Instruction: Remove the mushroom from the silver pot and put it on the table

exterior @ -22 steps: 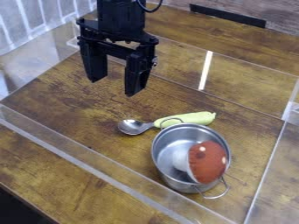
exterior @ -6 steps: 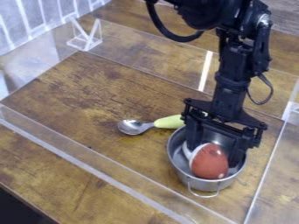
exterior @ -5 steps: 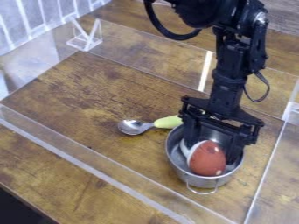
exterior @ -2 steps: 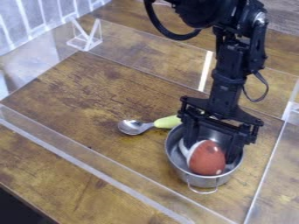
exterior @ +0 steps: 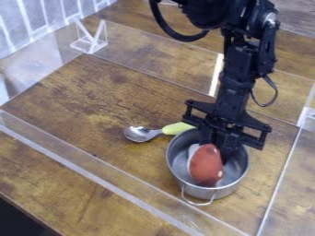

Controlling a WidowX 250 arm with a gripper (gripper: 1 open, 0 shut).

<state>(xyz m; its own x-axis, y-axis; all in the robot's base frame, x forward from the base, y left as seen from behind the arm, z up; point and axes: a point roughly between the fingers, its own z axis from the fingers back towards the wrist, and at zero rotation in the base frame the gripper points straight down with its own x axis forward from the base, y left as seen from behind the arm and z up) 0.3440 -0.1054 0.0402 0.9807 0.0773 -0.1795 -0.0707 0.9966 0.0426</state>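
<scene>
1. Slightly leftward has gone the pot [exterior: 234, 187], at the lower right of the frame, the mushroom [exterior: 205, 164] inside it.
2. Fingers of the gripper [exterior: 215, 146] have closed in on the mushroom; whether they clamp it, I cannot tell.
3. Brown wood planks form the table [exterior: 74, 111], with clear walls.
4. The spoon [exterior: 143, 134] lies left of the pot.

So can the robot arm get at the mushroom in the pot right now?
Probably yes: the fingers are already down at the open top of the pot, right by the mushroom, and no lid is in the way.
</scene>
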